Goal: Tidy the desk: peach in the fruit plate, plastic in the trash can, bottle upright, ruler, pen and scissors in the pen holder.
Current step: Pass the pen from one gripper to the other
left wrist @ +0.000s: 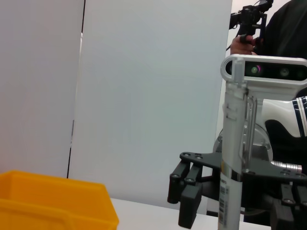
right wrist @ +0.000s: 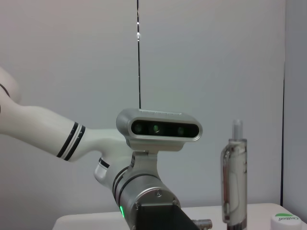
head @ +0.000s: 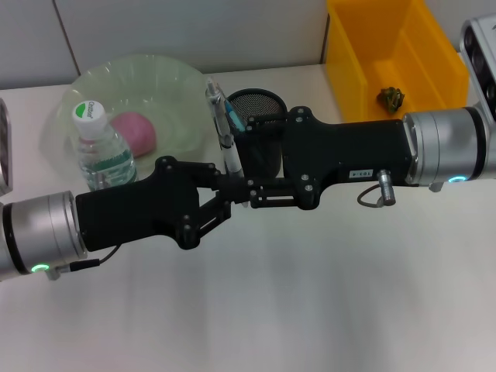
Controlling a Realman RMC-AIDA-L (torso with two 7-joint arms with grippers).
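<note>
Both grippers are met nose to nose over the middle of the desk (head: pixel 310 310), nearest the head camera. A pen (head: pixel 225 136) is held upright between them. The left gripper (head: pixel 232 188) is seen with its fingers closed narrowly on the pen's lower end. The right gripper (head: pixel 249 192) is pressed up against the same spot, but its fingers are part open and do not yet grip the pen. In the left wrist view the pen (left wrist: pixel 233 153) is shown standing close up, with the right gripper's fingers (left wrist: pixel 188 201) beside it.

Just behind the pen, the black mesh pen holder (head: pixel 257 105) is set. The bottle (head: pixel 101 147) is stood upright before the fruit plate (head: pixel 167 85), in which the peach (head: pixel 135 132) is laid. Crumpled plastic (head: pixel 390 97) is seen inside the yellow trash can (head: pixel 364 70).
</note>
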